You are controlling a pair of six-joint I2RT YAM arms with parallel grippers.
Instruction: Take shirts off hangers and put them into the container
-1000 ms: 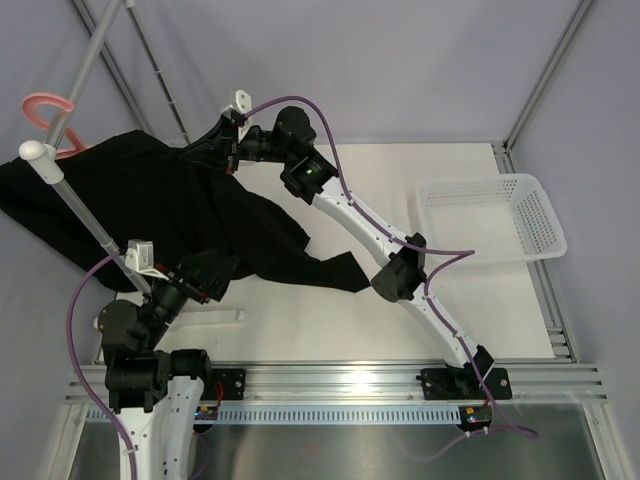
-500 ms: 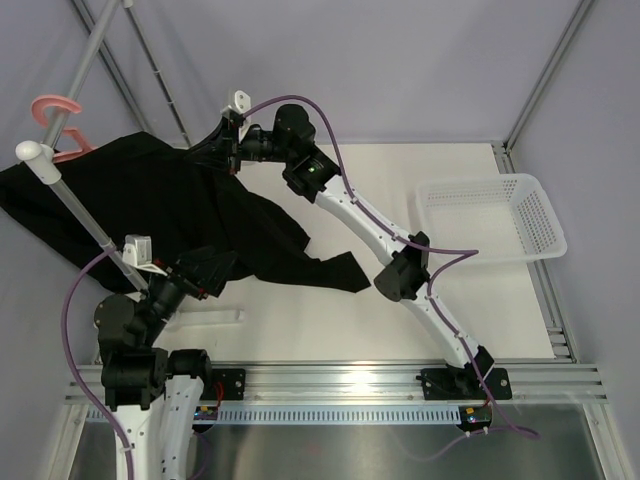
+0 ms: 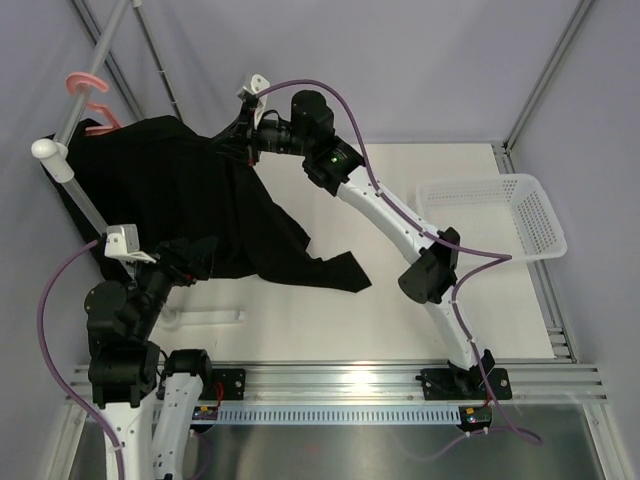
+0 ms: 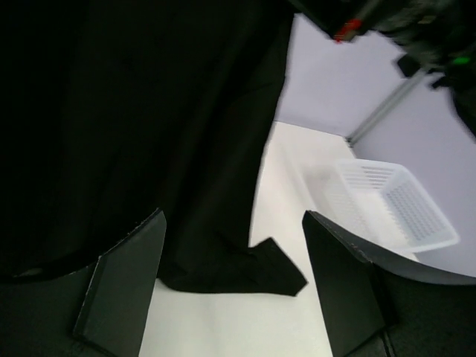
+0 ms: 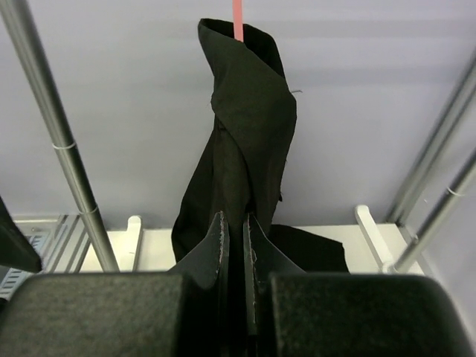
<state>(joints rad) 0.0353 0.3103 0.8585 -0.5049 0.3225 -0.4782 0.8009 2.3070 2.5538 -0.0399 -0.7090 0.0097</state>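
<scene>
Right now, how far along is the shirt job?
Nothing finished: the white basket is empty. In hand: the right gripper is pinching the black shirt, which hangs on the pink hanger; the left gripper is open by its hem. Left: pull it off, drop it in.

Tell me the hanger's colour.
The hanger is plain pink; the top view shows it best.

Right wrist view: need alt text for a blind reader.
The right hand is shut on a plain black fabric shirt, which hangs twisted from a thin pink plastic hanger. Silver metal rack poles flank it against a lavender wall.
</scene>
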